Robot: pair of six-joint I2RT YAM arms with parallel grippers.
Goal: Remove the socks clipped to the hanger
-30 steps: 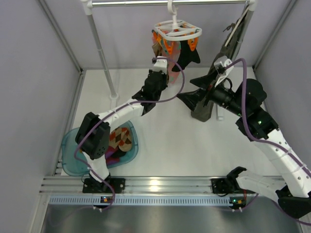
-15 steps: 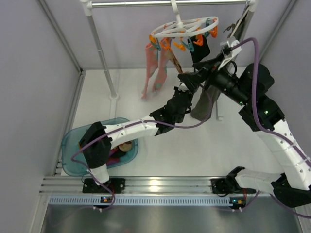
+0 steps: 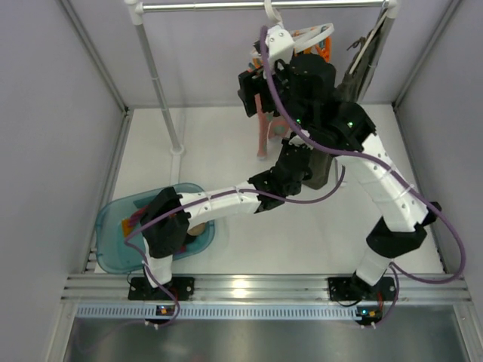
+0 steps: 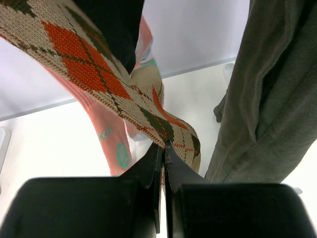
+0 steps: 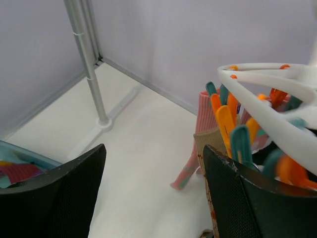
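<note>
The white oval hanger (image 5: 268, 112) with orange and teal clips hangs from the top rail; my right arm mostly covers it in the top view (image 3: 309, 33). A beige argyle sock (image 4: 94, 74) hangs from a clip, its cuff (image 5: 210, 142) just right of my right gripper. My left gripper (image 4: 163, 145) is shut on that sock's lower end, below the hanger (image 3: 293, 163). A pink sock with teal marks (image 4: 107, 130) hangs beside it (image 3: 262, 133) (image 5: 203, 118). My right gripper (image 5: 154, 147) is open and empty, raised beside the hanger (image 3: 251, 92).
The long olive garment (image 4: 272, 99) hangs just right of my left gripper (image 3: 322, 170). The rail's upright pole (image 3: 160, 79) stands at the back left (image 5: 89, 67). A blue basin (image 3: 112, 245) holding loose socks sits at the near left (image 5: 14, 153).
My right arm swung up and left from beside the olive garment to the hanger. My left gripper moved right with the argyle sock. The hanger swung.
</note>
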